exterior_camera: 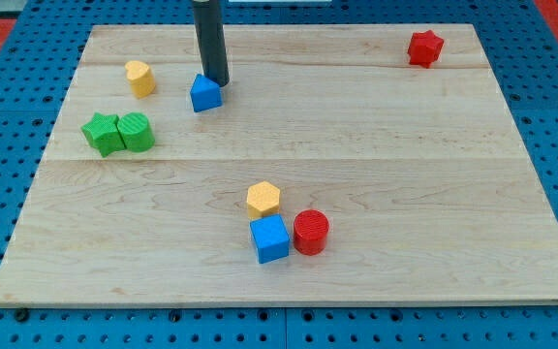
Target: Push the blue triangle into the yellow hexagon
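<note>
No readable text, labels, numbers or signs appear anywhere.

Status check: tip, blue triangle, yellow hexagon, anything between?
My tip touching blue triangle, upper right side. Yellow hexagon far toward view's bottom, beside blue cube. Path between clear.

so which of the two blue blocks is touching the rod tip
The blue triangle near the view's top left; my tip sits right against it. The blue cube lies far off, beside the yellow hexagon.

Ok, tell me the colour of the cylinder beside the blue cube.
Red cylinder, camera view.
</note>
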`<action>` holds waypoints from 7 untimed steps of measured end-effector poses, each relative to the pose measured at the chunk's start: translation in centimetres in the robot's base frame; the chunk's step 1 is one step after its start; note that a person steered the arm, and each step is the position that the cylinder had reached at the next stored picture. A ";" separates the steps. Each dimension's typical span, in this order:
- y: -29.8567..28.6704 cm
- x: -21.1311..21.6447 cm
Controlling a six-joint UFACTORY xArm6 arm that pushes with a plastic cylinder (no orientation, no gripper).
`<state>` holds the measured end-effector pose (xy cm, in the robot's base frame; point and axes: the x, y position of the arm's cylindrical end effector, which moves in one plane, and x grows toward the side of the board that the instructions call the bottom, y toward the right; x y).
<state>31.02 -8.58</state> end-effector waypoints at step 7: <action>-0.8 4.6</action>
<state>35.61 -9.40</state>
